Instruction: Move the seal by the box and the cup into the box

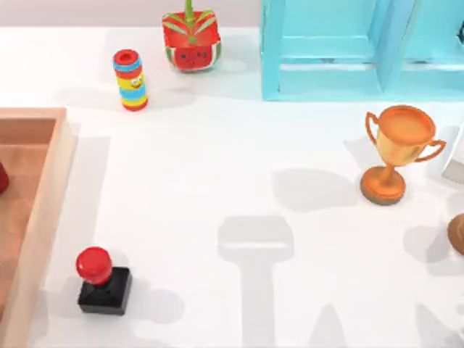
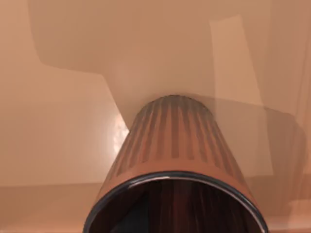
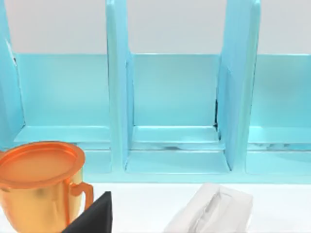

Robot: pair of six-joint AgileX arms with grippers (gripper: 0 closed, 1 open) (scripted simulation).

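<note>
The seal (image 1: 101, 279), a red knob on a black square base, stands on the white table just right of the box's near corner. The wooden box (image 1: 54, 174) lies at the table's left edge. The copper-brown cup (image 2: 175, 155) is close under the left wrist camera, its open mouth toward the camera and its base down against the box floor (image 2: 58, 121). A dark red rounded thing (image 1: 2, 177) shows inside the box at the left edge; I cannot tell what it is. A black wedge of my right gripper (image 3: 92, 216) shows near the trophy.
A striped ring-stack toy (image 1: 130, 80) and a watermelon toy (image 1: 192, 40) stand at the back. The turquoise shelf unit (image 1: 348, 51) is at the back right. An orange trophy (image 1: 399, 152) stands right of centre, with a white tissue pack (image 3: 214, 213) and a brown object (image 1: 457, 233) near it.
</note>
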